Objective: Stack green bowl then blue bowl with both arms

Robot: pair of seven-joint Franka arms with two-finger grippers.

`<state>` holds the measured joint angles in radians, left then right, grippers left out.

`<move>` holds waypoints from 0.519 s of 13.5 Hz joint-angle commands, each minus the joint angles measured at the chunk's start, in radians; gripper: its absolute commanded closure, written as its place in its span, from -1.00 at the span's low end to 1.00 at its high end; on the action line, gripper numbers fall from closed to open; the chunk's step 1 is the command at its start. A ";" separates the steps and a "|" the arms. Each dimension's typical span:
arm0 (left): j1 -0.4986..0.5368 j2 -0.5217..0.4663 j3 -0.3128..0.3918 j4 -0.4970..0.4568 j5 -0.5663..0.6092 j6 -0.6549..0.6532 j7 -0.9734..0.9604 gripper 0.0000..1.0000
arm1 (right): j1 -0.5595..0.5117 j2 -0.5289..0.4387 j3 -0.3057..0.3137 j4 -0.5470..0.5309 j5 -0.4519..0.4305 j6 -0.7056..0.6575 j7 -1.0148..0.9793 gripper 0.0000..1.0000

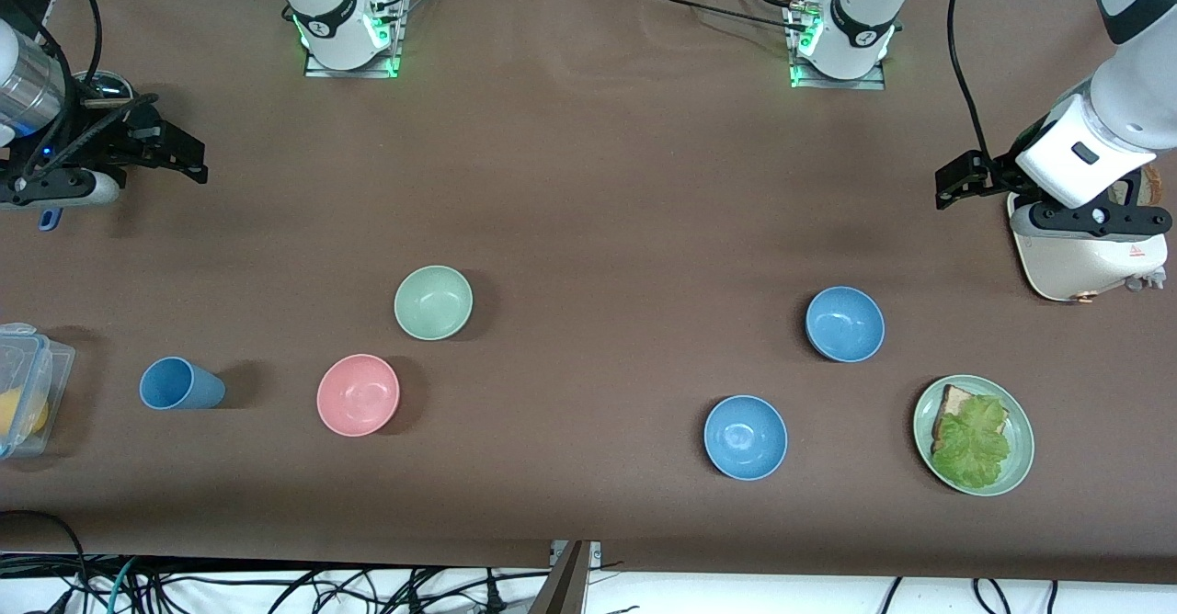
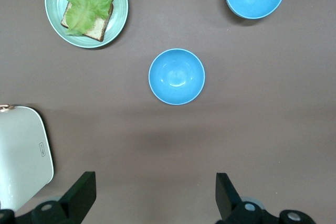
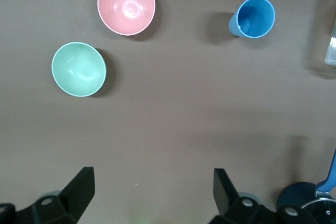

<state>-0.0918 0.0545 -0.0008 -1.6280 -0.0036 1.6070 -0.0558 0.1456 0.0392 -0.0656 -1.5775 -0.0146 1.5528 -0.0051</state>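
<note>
Brown cloth covers the desk (image 1: pixel 588 182). My left gripper (image 1: pixel 956 182) hangs over the desk's left-arm end, fingers (image 2: pixel 79 192) wide, empty. My right gripper (image 1: pixel 175 150) waits over the other end, equally wide. The green bowl (image 1: pixel 433 302) sits beside the pink bowl (image 1: pixel 358 394); the two blue bowls stand well apart, toward my left arm.

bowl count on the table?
4: green bowl and pink bowl toward the right arm's end; two blue bowls toward the left arm's end, one farther from the camera than the other.
</note>
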 commanded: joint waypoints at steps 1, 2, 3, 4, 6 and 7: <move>0.001 0.016 0.002 0.033 -0.009 -0.013 0.002 -1.00 | -0.005 0.004 0.013 0.019 -0.022 -0.023 0.063 -1.00; 0.001 0.016 0.001 0.033 -0.009 -0.013 0.004 -1.00 | -0.003 0.007 0.013 0.019 -0.022 -0.022 0.082 -1.00; 0.001 0.016 0.002 0.033 -0.009 -0.013 0.004 -1.00 | -0.003 0.007 0.013 0.019 -0.022 -0.022 0.083 -1.00; 0.001 0.016 0.001 0.033 -0.009 -0.015 -0.005 -1.00 | -0.003 0.008 0.015 0.027 -0.019 -0.022 0.082 -1.00; 0.001 0.016 0.001 0.033 -0.009 -0.013 -0.007 -1.00 | -0.005 0.010 0.013 0.028 -0.018 -0.016 0.074 -1.00; 0.001 0.016 0.001 0.033 -0.009 -0.015 -0.007 -1.00 | -0.005 0.010 0.013 0.028 -0.018 -0.016 0.074 -1.00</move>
<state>-0.0918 0.0546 -0.0008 -1.6279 -0.0036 1.6070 -0.0563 0.1465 0.0401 -0.0622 -1.5768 -0.0181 1.5514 0.0538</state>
